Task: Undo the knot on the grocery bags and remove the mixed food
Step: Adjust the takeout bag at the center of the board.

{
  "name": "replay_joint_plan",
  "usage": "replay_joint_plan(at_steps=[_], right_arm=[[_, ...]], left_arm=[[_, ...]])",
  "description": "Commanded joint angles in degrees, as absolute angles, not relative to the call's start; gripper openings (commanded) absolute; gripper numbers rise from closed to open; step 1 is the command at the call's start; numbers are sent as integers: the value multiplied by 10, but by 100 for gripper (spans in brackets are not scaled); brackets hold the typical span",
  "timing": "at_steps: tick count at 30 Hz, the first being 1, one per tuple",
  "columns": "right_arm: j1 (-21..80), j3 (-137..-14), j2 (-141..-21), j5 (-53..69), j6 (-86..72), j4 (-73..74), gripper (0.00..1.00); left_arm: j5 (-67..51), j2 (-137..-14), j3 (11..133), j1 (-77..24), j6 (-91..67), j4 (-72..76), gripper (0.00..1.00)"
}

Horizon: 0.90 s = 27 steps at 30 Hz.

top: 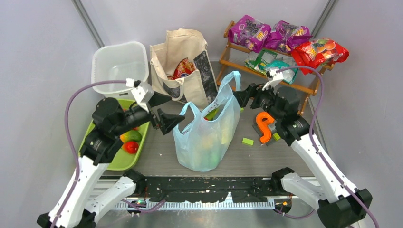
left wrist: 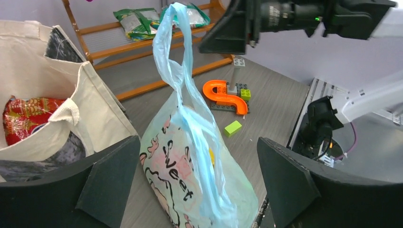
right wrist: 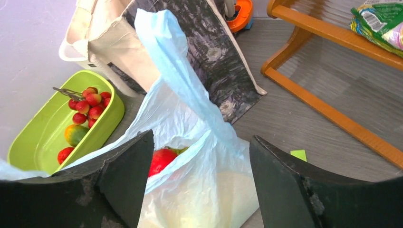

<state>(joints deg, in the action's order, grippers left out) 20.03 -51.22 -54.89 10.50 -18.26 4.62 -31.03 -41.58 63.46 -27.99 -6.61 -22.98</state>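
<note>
Standing upright at the middle of the desk (top: 252, 159), the light-blue plastic bag (top: 206, 137) is untied: its two handles rise as separate loops. The left handle loop (top: 182, 116) is low and lies just beside the left end effector (top: 172, 110). The right handle loop (left wrist: 172, 42) stands tall, its top near the right end effector (top: 239, 98).

Left end effector: released, jaws spread wide, with the bag in line between them in the left wrist view and no contact visible.

Right end effector: released, jaws spread wide, with the handle strip rising between them in the right wrist view and nothing clamped.

A red fruit (right wrist: 161, 159) shows inside the open mouth of the bag. Behind the bag, the canvas tote (top: 183, 88) stands open with a red snack packet (top: 184, 68) inside. On the left side of the desk, the green tray (right wrist: 38, 142) holds small red fruits (right wrist: 88, 102).
</note>
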Motion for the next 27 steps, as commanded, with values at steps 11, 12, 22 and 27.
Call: replay_joint_plan(at_steps=[11,12,22,27], right_arm=[[219,-442,-482,52,-273,116,82],[222,-441,-483,49,-274,116,82],[315,-413,-487,4,-360,62,75],[353,-401,-489,-71,-388,30,75]], left_arm=[[-344,-532,695,-294,-99,-211,97],[-345,-534,693,-297,-99,-211,96],[-369,-536,670,-355,-65,-201,21],[-463,-506,636,-364,-65,-163,1]])
